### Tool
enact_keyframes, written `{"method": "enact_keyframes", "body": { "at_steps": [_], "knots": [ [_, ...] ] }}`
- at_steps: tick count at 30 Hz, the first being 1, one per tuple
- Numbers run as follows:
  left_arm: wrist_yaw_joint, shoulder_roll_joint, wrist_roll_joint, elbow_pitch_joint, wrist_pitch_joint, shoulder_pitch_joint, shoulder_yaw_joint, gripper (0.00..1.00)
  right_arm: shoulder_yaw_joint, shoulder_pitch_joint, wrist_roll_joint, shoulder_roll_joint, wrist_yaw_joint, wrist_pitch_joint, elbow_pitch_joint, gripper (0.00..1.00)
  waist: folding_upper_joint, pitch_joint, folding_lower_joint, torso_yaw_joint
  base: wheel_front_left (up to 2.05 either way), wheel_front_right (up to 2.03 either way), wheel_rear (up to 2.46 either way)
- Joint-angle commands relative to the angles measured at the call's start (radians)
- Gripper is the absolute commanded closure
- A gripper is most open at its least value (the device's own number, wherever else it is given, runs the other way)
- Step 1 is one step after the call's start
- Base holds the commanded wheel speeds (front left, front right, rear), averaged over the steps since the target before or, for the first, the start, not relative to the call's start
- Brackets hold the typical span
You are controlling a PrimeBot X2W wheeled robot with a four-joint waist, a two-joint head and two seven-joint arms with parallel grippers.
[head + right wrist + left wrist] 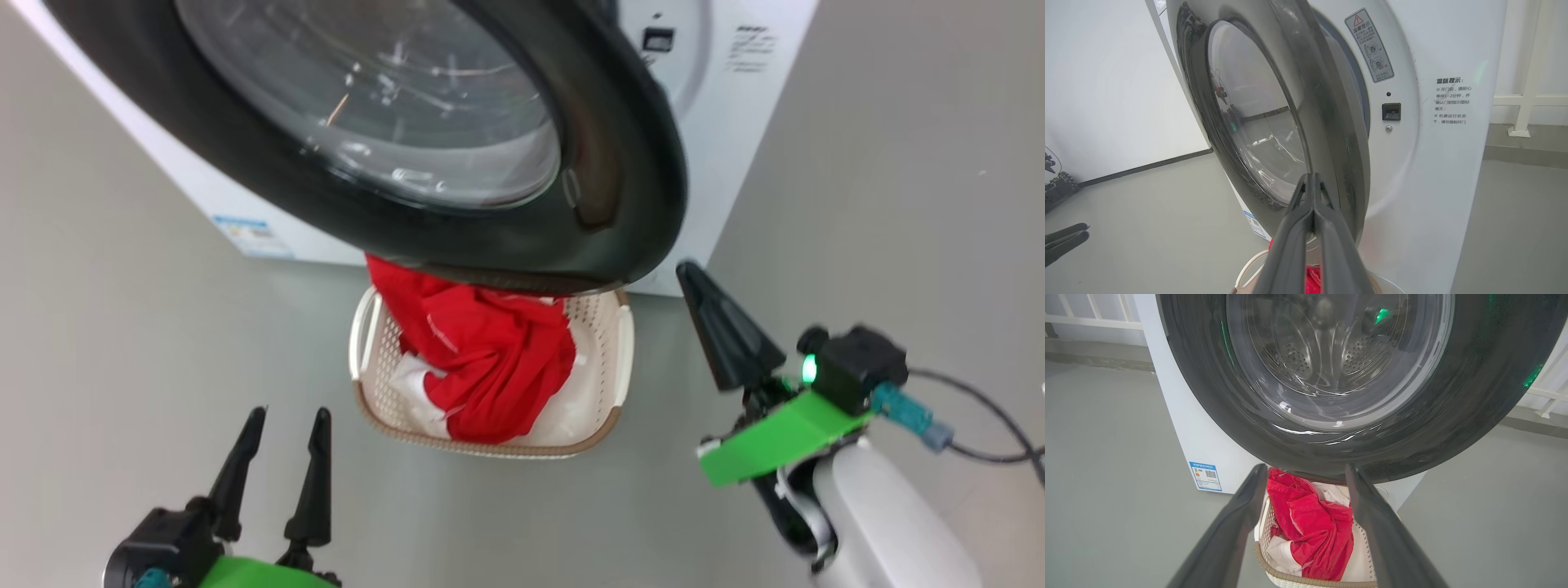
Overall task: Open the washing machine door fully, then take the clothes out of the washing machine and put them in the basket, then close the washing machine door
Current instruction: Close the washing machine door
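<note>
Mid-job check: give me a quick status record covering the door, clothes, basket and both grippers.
door: washing machine door partly open, swung out above the basket
laundry: red and white clothes lie in the basket
basket: on the floor, in front of the washing machine
left arm: left gripper open, empty, low before the basket
right arm: right gripper shut, empty, tip beside the door's edge; contact unclear
remaining: door not yet closed

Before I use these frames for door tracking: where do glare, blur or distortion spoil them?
Head view: the round glossy black-rimmed glass door looks slightly soft, with glints on its window. Left wrist view: white glare streaks and green reflections on the door. Right wrist view: wide-angle bowing of the white boxy washing machine.
</note>
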Motion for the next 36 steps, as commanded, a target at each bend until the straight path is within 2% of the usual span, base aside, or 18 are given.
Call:
{"method": "enact_keyframes", "body": {
  "at_steps": [1,15,36],
  "knots": [
    [-0.005,0.009,-0.008,-0.018,-0.009,-0.037,0.022,0.00,0.029,-0.055,-0.002,-0.004,0.008,-0.006,-0.017,1.00,-0.0001,0.050,0.0000,0.047,0.00,0.00,0.00],
    [-0.005,0.001,-0.029,-0.017,-0.009,-0.097,-0.013,0.00,0.000,-0.175,-0.006,-0.026,0.008,-0.006,-0.012,1.00,-0.0001,0.151,0.0000,0.116,0.00,0.00,0.00],
    [-0.005,-0.001,-0.075,-0.050,-0.009,-0.143,-0.063,0.00,-0.128,-0.348,-0.018,-0.054,0.008,-0.006,-0.038,1.00,-0.0001,0.281,0.0000,0.151,0.00,0.00,0.00]
  ]
}}
